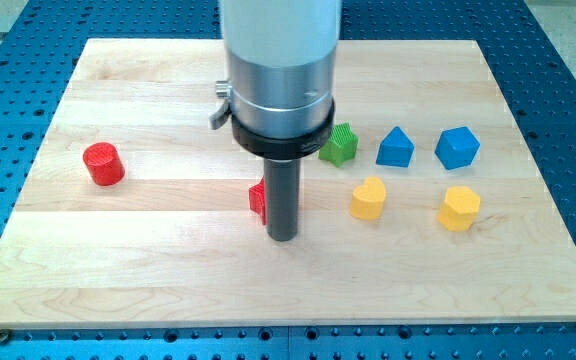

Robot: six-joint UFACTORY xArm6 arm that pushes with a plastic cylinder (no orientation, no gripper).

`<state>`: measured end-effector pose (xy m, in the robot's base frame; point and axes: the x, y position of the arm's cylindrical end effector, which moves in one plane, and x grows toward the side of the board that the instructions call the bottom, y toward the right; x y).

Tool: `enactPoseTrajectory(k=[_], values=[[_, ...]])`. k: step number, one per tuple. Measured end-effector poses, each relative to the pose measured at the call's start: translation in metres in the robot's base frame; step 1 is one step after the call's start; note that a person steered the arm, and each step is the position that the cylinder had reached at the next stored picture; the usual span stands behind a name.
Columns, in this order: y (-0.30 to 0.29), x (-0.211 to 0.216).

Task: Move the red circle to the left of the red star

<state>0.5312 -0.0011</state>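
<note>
The red circle [103,164] is a short red cylinder at the view's left on the wooden board [168,270]. The red star [258,199] sits near the middle, mostly hidden behind my dark rod; only its left edge shows. My tip [283,238] rests on the board just right of and slightly below the red star, touching or nearly touching it. The red circle lies far to the left of the tip and the star.
A green star [339,146] shows right of the arm's body. A blue triangle-like block [395,148] and a blue hexagon-like block [457,148] stand further right. A yellow heart [368,198] and a yellow hexagon-like block [459,208] lie below them.
</note>
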Motion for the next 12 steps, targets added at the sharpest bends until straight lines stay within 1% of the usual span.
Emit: enactPoseTrajectory(k=[1,2,3,4,5,6,7,8,9,10,11,12], values=[[-0.069,0.051],[-0.191,0.031],[-0.230,-0.037],[-0.231,-0.097],[-0.233,-0.114],[-0.221,-0.117],[-0.149,-0.079],[-0.130,-0.067],[-0.120,-0.094],[-0.086,-0.093],[-0.079,-0.079],[-0.042,-0.098]])
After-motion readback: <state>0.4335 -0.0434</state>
